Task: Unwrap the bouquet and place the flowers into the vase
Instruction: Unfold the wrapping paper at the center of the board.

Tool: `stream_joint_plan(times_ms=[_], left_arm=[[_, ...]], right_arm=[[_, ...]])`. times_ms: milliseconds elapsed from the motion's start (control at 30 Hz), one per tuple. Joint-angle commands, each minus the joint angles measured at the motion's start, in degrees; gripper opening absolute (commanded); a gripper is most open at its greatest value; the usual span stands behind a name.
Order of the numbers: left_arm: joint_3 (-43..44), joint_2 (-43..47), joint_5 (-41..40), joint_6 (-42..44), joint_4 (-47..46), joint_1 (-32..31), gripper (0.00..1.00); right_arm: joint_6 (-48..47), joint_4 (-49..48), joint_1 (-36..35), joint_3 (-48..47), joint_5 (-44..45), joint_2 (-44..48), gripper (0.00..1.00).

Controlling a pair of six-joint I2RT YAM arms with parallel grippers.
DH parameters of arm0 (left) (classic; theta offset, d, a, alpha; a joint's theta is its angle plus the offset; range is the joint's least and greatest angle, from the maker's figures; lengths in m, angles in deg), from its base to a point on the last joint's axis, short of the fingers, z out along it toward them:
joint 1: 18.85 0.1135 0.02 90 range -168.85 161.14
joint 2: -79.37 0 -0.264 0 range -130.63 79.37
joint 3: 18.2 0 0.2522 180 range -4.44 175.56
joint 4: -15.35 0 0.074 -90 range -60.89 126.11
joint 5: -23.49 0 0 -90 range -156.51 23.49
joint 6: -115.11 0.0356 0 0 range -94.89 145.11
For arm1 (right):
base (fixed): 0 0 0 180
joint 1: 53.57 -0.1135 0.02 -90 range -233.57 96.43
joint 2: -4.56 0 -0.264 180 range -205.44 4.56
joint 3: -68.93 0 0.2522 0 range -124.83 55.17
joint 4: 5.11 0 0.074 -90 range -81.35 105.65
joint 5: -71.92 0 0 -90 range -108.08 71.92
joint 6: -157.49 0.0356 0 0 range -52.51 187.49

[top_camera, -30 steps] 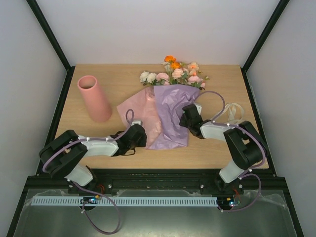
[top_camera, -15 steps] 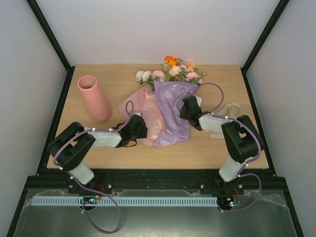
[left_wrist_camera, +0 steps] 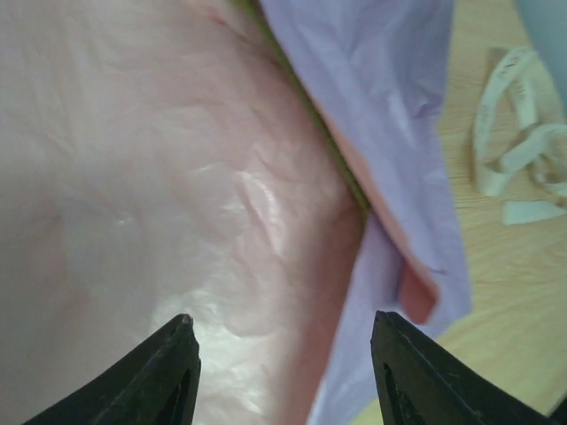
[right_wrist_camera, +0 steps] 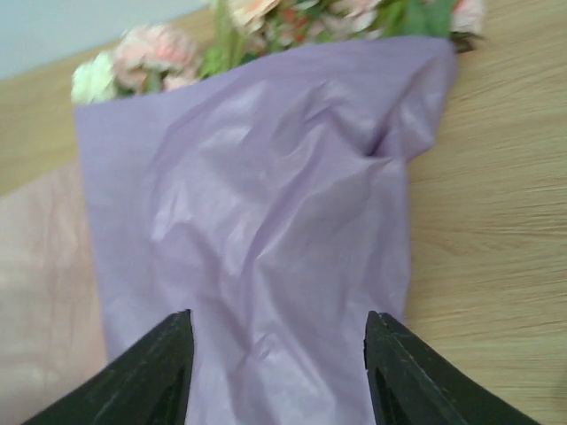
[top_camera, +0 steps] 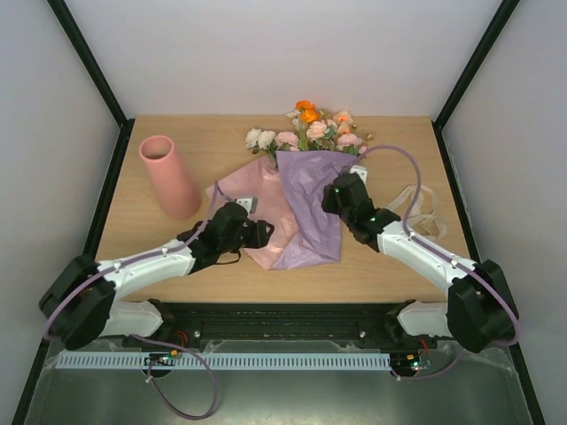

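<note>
The bouquet (top_camera: pixel 306 190) lies flat in the middle of the table (top_camera: pixel 213 142), paper spread so the flowers (top_camera: pixel 310 131) can come out (ribbon (left_wrist_camera: pixel 532 212) lies at the right). The vase (top_camera: pixel 168 177) stands at the left. Left tool (left_wrist_camera: pixel 279 354) and right tool (right_wrist_camera: pixel 275 354) hang open over the paper, holding nothing.

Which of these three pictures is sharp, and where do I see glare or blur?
Top view: evenly lit and sharp, the vase crisp, no glare; left wrist view: white glare on the pink sheet, the ribbon at the right soft; right wrist view: the flowers at the top edge out of focus, the lilac paper with only a mild sheen.
</note>
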Motion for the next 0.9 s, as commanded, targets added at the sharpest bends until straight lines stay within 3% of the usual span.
stream_joint_plan(times_ms=[0, 167, 433, 633, 867], left_arm=[[0.4, 7.07, 2.43, 2.37, 6.98, -0.37, 0.83], [1.13, 16.19, -1.33, 4.54, 14.52, -0.37, 0.99], [3.49, 25.47, -5.74, 8.53, 26.71, -0.37, 1.0], [0.14, 31.87, -8.23, 9.5, 24.73, -0.37, 0.99], [-0.31, 31.66, -7.77, 9.68, 24.28, -0.37, 1.0]], right_arm=[[-0.1, 3.98, -5.03, 0.78, 1.88, -0.21, 0.55], [0.15, 4.34, -9.38, 0.09, 3.56, -2.6, 0.63], [-0.52, 5.52, -15.28, -4.17, 6.34, -10.37, 0.68], [-0.82, 7.02, -16.6, -8.2, 7.95, -16.55, 0.68], [-1.16, 10.66, -17.25, -12.84, 11.69, -22.95, 0.67]])
